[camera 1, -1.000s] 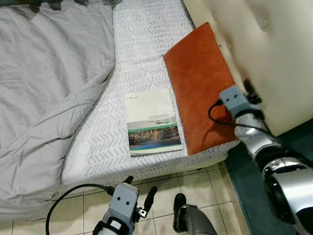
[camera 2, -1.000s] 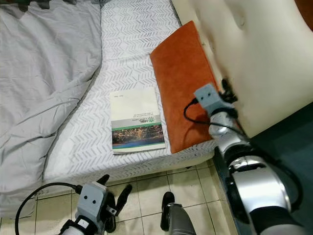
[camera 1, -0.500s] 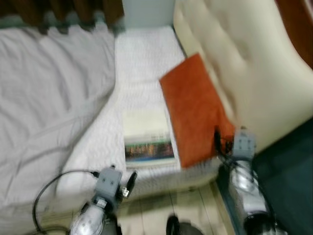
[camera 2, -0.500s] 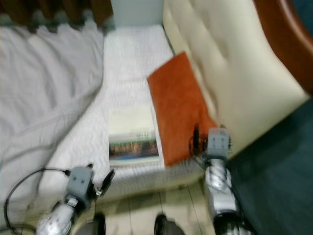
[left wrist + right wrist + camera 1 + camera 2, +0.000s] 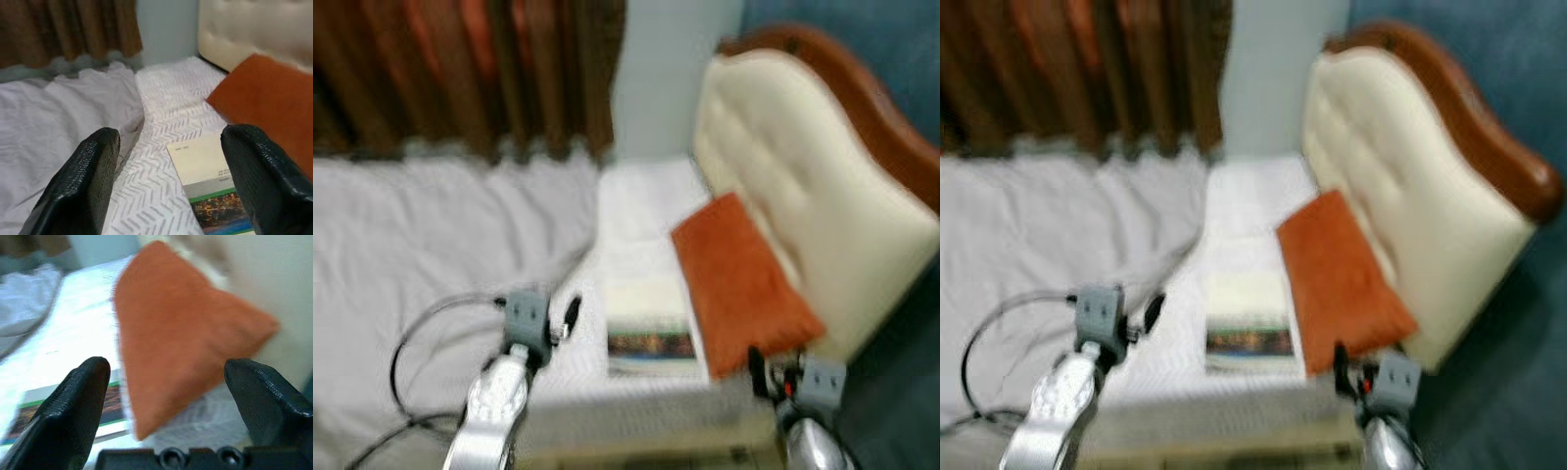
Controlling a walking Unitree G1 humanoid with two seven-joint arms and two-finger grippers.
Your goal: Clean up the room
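A book (image 5: 649,313) with a cream cover and a dark photo band lies flat on the white patterned sheet (image 5: 168,115), near the bed's front edge. An orange cushion (image 5: 741,282) lies to its right, against the cream headboard (image 5: 808,196). My left gripper (image 5: 168,181) is open over the bed, left of the book, with the book's corner (image 5: 205,164) between its fingers' lines. My right gripper (image 5: 164,406) is open at the bed's front right corner, facing the cushion's near end (image 5: 181,347). Nothing is held.
A rumpled grey duvet (image 5: 421,255) covers the left of the bed. Brown curtains (image 5: 460,73) hang behind it, beside a pale wall strip (image 5: 661,78). The headboard has a brown wooden rim (image 5: 1459,98). Dark teal wall is at the right.
The head camera has tilted up and is blurred: floor is gone, curtains and headboard top came in. My left gripper rose and moved in over the bed; the right one dropped lower in view.
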